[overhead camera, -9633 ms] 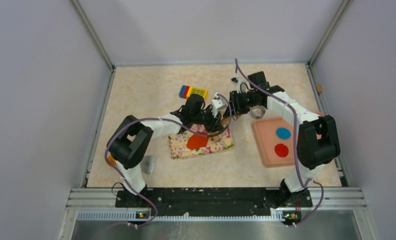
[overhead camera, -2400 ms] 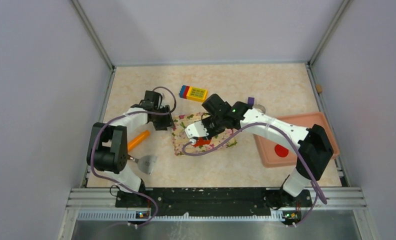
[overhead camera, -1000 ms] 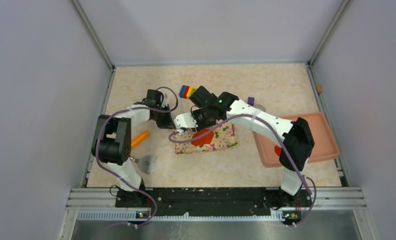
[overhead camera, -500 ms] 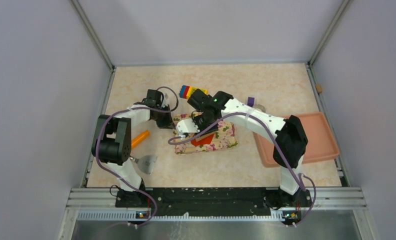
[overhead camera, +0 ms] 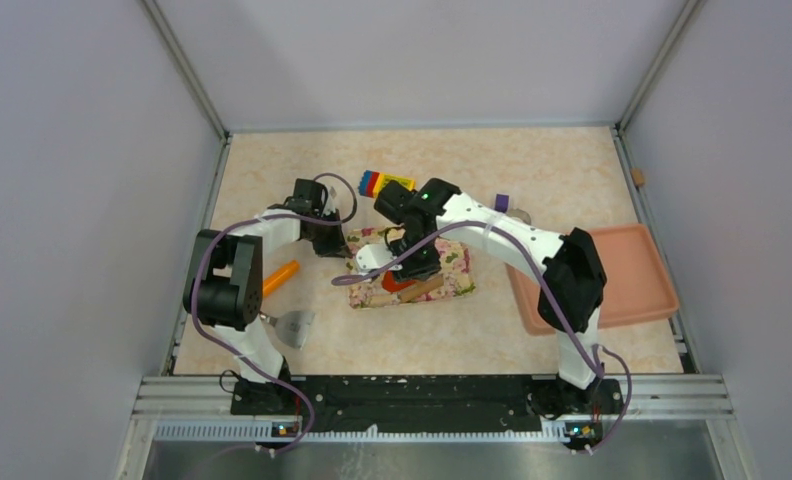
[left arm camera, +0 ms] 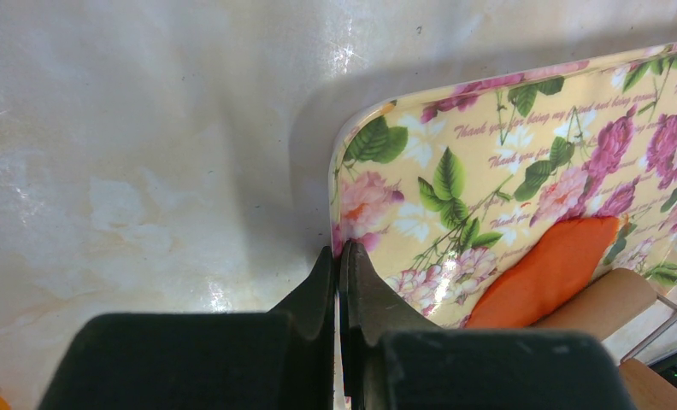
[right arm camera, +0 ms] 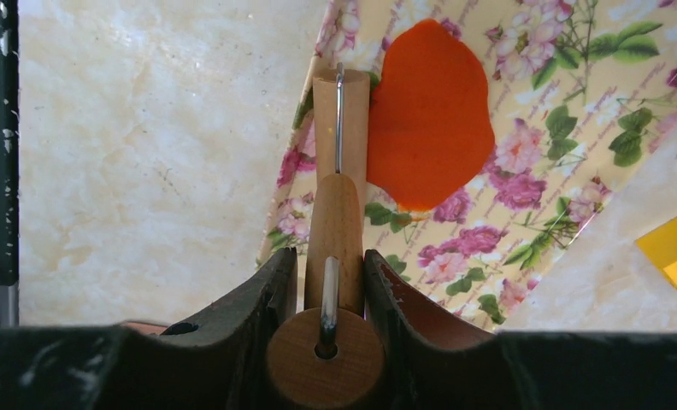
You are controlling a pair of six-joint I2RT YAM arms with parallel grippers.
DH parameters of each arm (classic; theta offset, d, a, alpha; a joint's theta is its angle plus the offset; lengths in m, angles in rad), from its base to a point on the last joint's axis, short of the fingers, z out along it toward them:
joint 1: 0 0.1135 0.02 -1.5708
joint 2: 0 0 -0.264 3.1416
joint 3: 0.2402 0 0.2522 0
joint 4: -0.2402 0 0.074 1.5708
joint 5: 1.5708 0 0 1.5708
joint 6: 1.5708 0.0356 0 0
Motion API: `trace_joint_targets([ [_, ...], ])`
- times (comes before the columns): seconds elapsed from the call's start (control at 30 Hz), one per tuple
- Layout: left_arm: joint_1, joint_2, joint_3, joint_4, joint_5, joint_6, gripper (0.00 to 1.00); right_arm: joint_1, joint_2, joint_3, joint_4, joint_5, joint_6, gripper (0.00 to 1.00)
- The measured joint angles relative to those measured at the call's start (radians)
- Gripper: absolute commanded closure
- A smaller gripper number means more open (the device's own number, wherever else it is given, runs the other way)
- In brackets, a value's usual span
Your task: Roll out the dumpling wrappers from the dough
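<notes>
The right claw (right arm camera: 331,258) is clamped on the wooden handle of a rolling pin (right arm camera: 336,201), one finger pressed to each side. The pin reaches straight out ahead of the fingers onto a flowered tray (right arm camera: 549,175). Just right of the pin's far end, touching it, lies the flat orange dough (right arm camera: 429,111), resting on the tray. Left of the claw is bare marbled table (right arm camera: 147,154).

The left claw (left arm camera: 339,260) has its fingers pressed together, tips against the tray's corner rim. Whether the rim is nipped between them is hard to tell. Ahead and to its right lies the dough, with the pin beside it.
</notes>
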Motion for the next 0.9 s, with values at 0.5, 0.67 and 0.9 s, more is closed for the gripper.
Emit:
trace_joint_targets([
  [0.5,0.000,0.000,0.000,0.000,0.002,0.002,1.00,-0.033,0.035,0.145,-0.120,-0.039,0.085,1.00],
  [0.67,0.000,0.000,0.000,0.001,0.005,0.003,1.00,-0.034,0.009,0.243,-0.095,-0.035,0.119,1.00],
  [0.9,0.000,0.000,0.000,0.001,0.008,0.003,1.00,-0.025,-0.049,0.049,0.009,0.017,0.134,1.00],
])
